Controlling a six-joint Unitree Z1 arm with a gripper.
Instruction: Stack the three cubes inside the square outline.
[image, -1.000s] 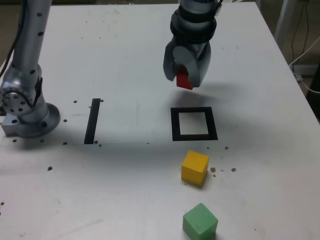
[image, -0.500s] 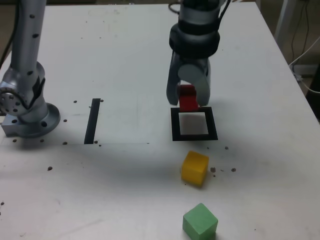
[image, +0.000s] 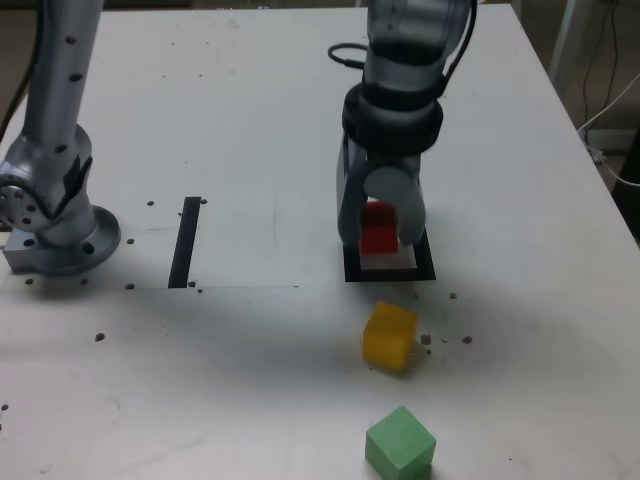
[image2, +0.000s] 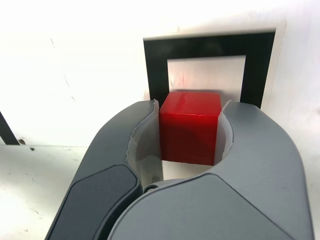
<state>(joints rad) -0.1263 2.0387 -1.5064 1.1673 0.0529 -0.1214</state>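
Note:
My gripper is shut on the red cube, pinched between both fingers. It hangs low over the square outline, the black frame with a white centre; whether the cube touches the table I cannot tell. In front of the outline, nearer the camera in the exterior view, lies the yellow cube. The green cube sits at the bottom edge of the exterior view.
A thin black strip lies on the white table, on the exterior view's left of the outline. The arm's grey base stands at the exterior view's far left. Cables hang beyond the table's right edge.
The gripper has come down and toward the camera with the red cube, from above and behind the outline to low over its centre.

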